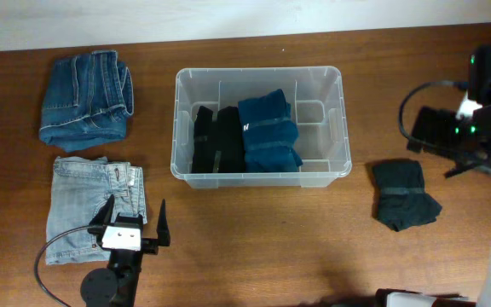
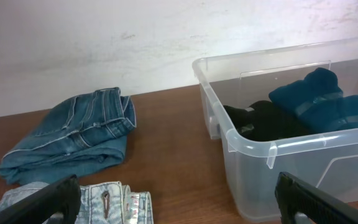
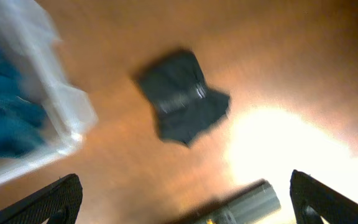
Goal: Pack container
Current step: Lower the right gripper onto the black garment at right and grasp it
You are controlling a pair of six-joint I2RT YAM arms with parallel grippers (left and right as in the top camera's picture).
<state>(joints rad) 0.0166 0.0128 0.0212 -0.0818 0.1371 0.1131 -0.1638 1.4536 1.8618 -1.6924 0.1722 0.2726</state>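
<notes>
The clear plastic container (image 1: 178, 128) stands mid-table. It holds a folded black garment (image 1: 216, 138) and a folded teal garment (image 1: 268, 132). My left gripper (image 1: 135, 220) is open and empty near the front edge, over the right edge of folded light-blue jeans (image 1: 83, 205). In the left wrist view its fingers (image 2: 179, 205) frame the light jeans (image 2: 104, 202) and the container (image 2: 253, 146). My right gripper (image 3: 185, 199) is open and empty, raised at the far right. A dark grey folded garment (image 1: 405, 194) lies right of the container and shows blurred in the right wrist view (image 3: 182, 96).
Folded dark-blue jeans (image 1: 86, 100) lie at the back left, also in the left wrist view (image 2: 73, 137). The right arm's body and cable (image 1: 476, 119) hang over the table's right end. A pale wall runs behind the table.
</notes>
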